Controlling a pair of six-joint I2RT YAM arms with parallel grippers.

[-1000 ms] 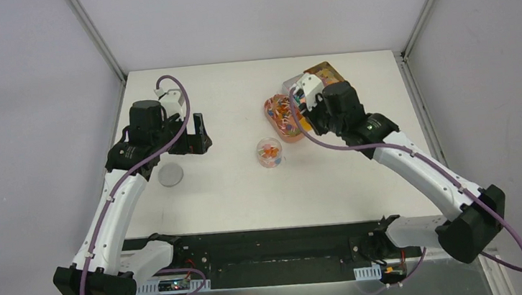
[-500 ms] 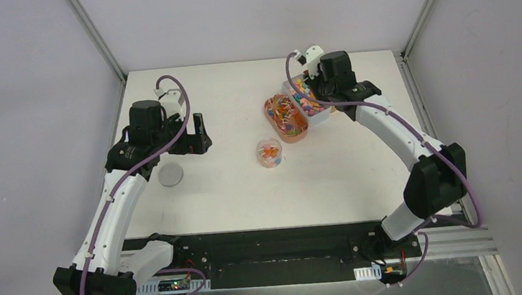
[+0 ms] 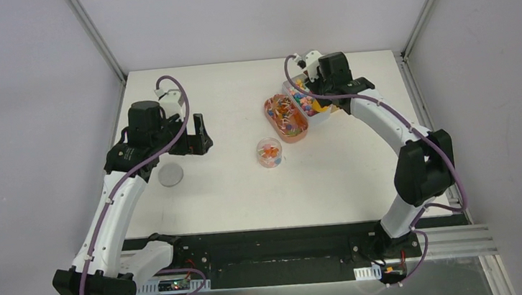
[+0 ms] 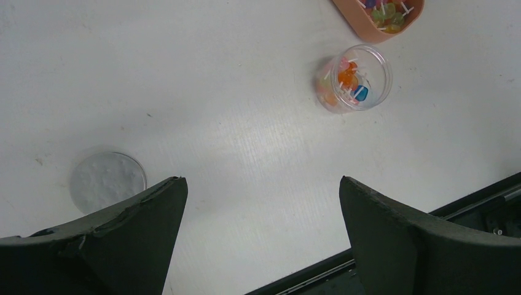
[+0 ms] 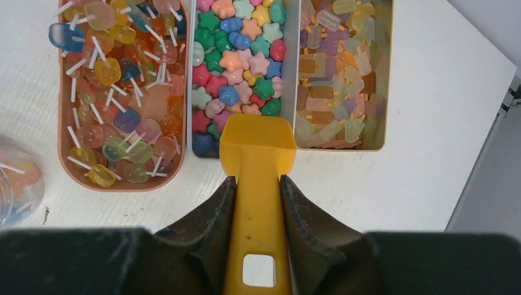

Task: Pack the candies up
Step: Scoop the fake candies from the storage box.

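Observation:
The candies (image 5: 239, 61) are small star-shaped sweets in mixed colours, filling the middle tray (image 5: 292, 92); they also show in the top view (image 3: 304, 101). My right gripper (image 5: 257, 184) is shut on the handle of the yellow scoop (image 5: 258, 144). The scoop's bowl looks empty and sits at the near end of that tray. In the top view the right gripper (image 3: 312, 88) hovers over the trays. My left gripper (image 4: 261, 203) is open and empty above the table, left of a clear cup (image 4: 354, 77) holding a few sweets.
A pink tray of lollipops (image 5: 117, 92) lies left of the star candies, and a tray of pale bar sweets (image 5: 341, 74) lies right. A round lid (image 4: 107, 180) lies flat on the table near my left finger. The clear cup (image 3: 269, 152) stands mid-table.
My right arm has folded back, its elbow swinging from the near right towards the table's far side. The gripper with the scoop stays over the trays. The left arm has not moved.

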